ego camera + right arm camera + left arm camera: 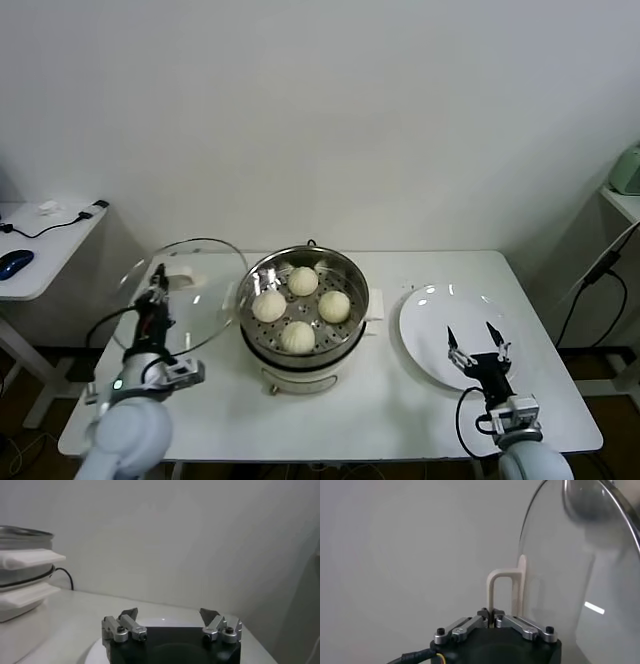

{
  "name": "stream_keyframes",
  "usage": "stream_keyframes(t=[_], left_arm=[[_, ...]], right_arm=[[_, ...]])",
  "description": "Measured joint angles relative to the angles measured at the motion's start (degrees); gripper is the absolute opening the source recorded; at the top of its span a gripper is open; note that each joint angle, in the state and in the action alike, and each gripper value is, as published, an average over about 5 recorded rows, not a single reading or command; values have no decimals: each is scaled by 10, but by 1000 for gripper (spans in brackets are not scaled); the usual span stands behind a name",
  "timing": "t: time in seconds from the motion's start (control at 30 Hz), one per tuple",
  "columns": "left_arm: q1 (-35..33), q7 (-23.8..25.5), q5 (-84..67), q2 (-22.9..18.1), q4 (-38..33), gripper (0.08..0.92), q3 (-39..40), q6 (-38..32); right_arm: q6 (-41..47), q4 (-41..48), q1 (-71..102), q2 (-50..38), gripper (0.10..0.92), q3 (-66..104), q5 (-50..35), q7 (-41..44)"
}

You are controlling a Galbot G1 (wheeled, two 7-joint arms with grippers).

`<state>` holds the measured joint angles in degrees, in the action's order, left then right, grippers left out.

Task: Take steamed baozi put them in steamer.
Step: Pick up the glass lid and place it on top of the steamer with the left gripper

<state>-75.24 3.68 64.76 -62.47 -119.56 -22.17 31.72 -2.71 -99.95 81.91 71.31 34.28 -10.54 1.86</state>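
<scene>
Steel steamer (305, 310) holds all four baozi (299, 336). Left gripper (156, 296), jaws clamped on the lid (190, 290) handle, holds it tilted beside the steamer's left. Right gripper (478, 352) hangs jaws apart over the plate (425, 320).

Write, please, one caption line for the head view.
Four baozi in the steamer; left claw holds the glass lid, right claw open over the plate.

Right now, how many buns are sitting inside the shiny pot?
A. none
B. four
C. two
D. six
B. The head view shows four baozi on the perforated tray inside the steamer, and the white plate beside it holds none.
</scene>
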Motion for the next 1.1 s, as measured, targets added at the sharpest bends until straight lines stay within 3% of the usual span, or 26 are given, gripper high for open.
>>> stream_keyframes(t=[0.27,0.57,0.83,1.1], left_arm=[[57,66,100,-49,-20,134,122,62],[98,94,178,-124,7,134,218,98],[125,101,212,-184,56,134,256,105],[142,95,232,-216,103,134,266,105]], right_arm=[[-37,22,9,-1,823,5,3,13],[-75,47,8,2,823,6,-1,16],[-97,58,12,-2,823,11,-5,14],[-117,69,10,0,823,13,-4,6]])
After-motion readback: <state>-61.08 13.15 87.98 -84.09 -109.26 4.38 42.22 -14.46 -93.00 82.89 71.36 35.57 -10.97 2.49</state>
